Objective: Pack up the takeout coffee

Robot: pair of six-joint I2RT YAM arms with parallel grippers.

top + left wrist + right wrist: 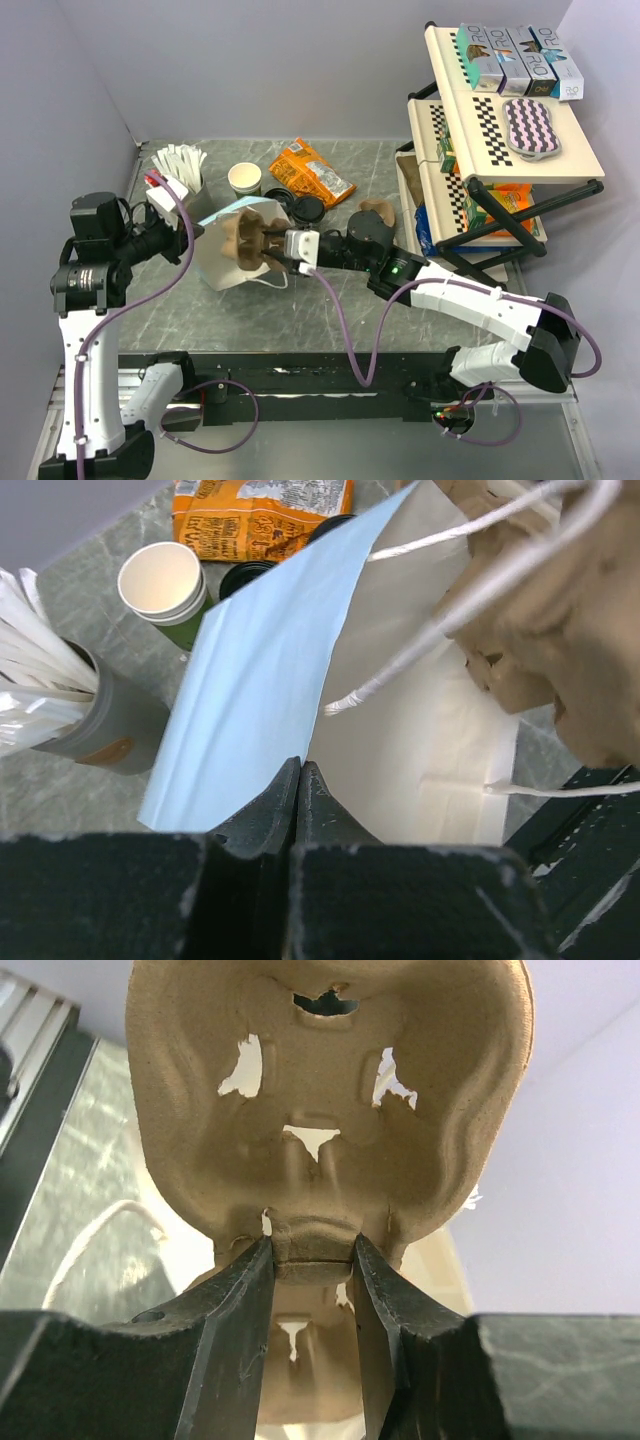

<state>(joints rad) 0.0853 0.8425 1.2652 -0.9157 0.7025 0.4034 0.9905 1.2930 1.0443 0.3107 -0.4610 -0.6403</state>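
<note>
Seen from above, two robot arms work over a grey marbled counter point(330, 300). A white paper bag with a pale blue side and twisted white cord handles point(222, 268) stands upright, its mouth facing up. The left gripper point(192, 232) has its jaws together, pinching the bag's rim. The left wrist view shows the two fingers closed on the paper edge point(300, 780).

The right gripper point(272, 250) has its jaws clamped on the rim of a brown moulded-pulp cup carrier point(245, 238). The carrier is at the bag's mouth and seems partly inside. In the right wrist view the carrier point(330, 1110) stands on edge above the gripper point(312, 1255), its cup holes open.

Loose round black plastic lids lie on the counter just behind the bag. A lidless white-and-green paper cup point(245, 180) is near them.

The step in hand looks like seating the carrier in the bag. To do it well, the left jaws should hold the mouth wide. The right arm should ease the carrier down through the bag's open top, clear of the cord handles. It should let go only once the carrier lies flat and the cup holes face up.
</note>
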